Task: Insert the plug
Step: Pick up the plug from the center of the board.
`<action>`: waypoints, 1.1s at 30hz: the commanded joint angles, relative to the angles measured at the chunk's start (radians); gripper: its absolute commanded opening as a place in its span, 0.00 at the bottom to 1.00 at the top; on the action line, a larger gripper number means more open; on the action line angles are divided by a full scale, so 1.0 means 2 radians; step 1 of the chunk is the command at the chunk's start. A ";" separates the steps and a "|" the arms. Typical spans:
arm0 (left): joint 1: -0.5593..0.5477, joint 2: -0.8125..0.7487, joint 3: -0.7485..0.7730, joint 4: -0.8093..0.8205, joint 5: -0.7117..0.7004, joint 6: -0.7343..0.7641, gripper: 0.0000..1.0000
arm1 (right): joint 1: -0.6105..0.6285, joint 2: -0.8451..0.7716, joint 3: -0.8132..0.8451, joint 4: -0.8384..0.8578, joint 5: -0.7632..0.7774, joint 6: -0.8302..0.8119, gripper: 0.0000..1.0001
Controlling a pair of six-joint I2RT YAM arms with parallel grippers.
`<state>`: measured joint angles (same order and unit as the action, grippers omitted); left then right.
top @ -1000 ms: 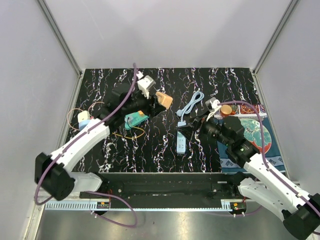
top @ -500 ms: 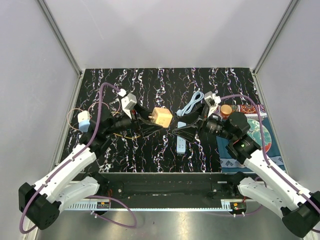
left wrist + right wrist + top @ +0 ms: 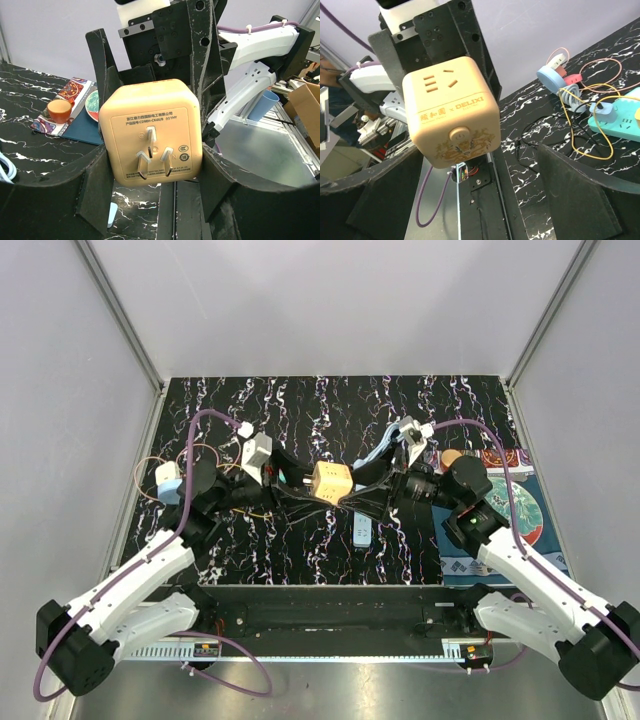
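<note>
Orange cube adapter [image 3: 451,111] — "DELIXI" on button face; prong face — small Chinese print, CCC mark.

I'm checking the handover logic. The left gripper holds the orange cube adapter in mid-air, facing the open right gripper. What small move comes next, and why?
Probably ease the right gripper forward around the orange cube adapter. Its jaws stand wide open just short of the cube, which the left gripper grips above the table.

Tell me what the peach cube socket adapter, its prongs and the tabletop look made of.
Cube socket adapter: moulded plastic with a smooth satin finish, going by its rounded edges and printed text. Prongs: bare metal, silvery and shiny. Tabletop: black with white veins, marble-look; whether stone or a printed laminate, I cannot tell.
</note>
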<state>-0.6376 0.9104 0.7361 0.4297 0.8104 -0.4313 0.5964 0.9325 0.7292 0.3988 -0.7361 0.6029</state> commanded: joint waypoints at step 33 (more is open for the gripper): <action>-0.026 -0.003 0.002 -0.094 -0.087 0.081 0.76 | 0.001 0.002 0.053 -0.034 -0.026 -0.045 0.00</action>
<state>-0.7013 0.9440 0.7120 0.3752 0.7361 -0.4099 0.5926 0.9962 0.7486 0.4717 -0.8200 0.6231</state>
